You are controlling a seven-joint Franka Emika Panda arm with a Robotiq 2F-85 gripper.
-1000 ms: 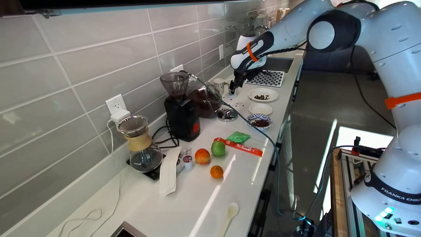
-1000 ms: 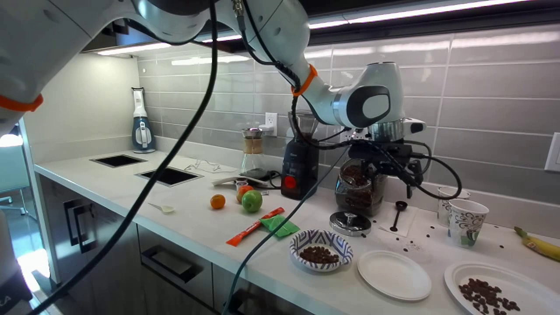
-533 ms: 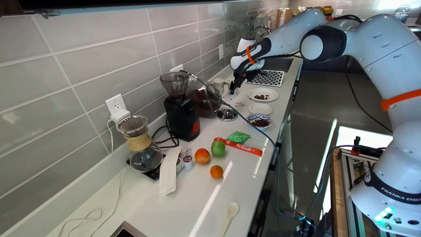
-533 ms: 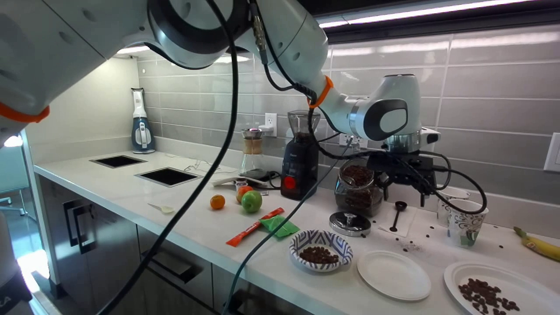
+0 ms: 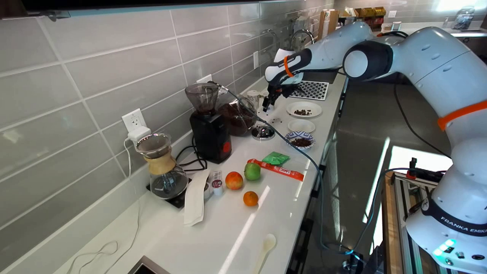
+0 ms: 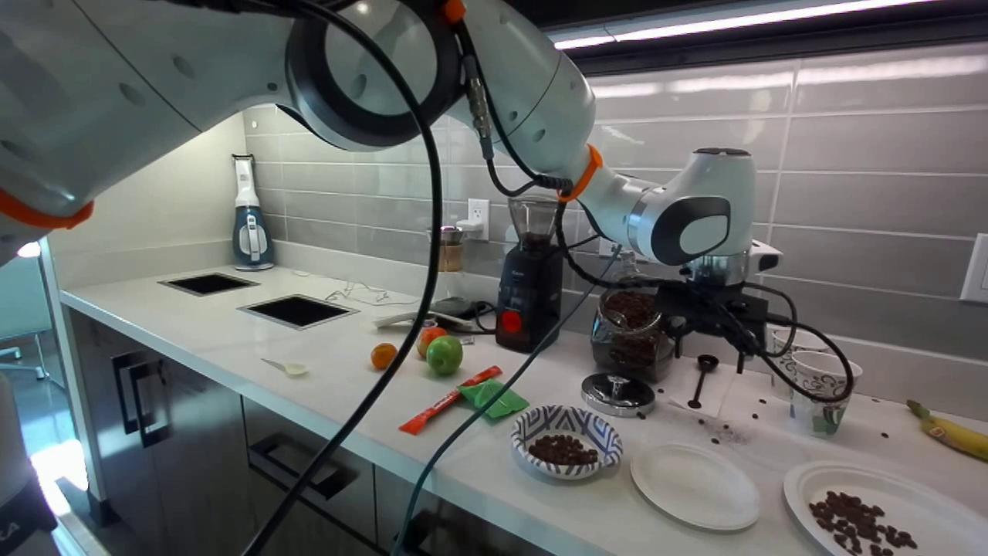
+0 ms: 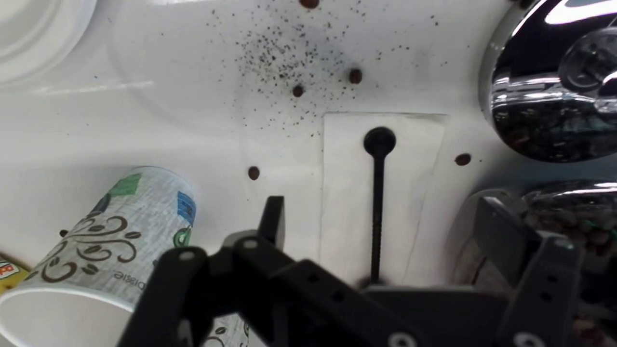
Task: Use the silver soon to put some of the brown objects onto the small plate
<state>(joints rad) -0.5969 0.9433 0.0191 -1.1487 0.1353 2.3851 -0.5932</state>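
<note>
No spoon that looks silver is in view. A black long-handled spoon [image 7: 380, 144] lies on a white paper napkin. Above its handle my gripper [image 7: 380, 212] [image 6: 709, 358] stands open, one finger on either side and nothing between them. In the wrist view the spoon's bowl is hidden behind the gripper's body. The small plate [image 6: 695, 486] [image 5: 301, 126] sits bare near the counter's front. Brown objects, bean-like, fill part of a patterned bowl [image 6: 566, 417] on one side of it. More brown objects [image 6: 853, 519] lie on a larger white plate on its other side.
Close to the gripper stand paper cups [image 7: 103, 246] and a glass jar [image 6: 634, 332] of beans. A shiny lid [image 7: 554, 91] lies beside the napkin. Loose beans [image 7: 253, 172] and dark crumbs dot the counter. A cable [image 6: 494, 371] hangs across the scene.
My arm has come down and the gripper has dropped nearer the black spoon, shifting toward the cups. It has stayed open. The plates, bowl and spoon lie as before.
</note>
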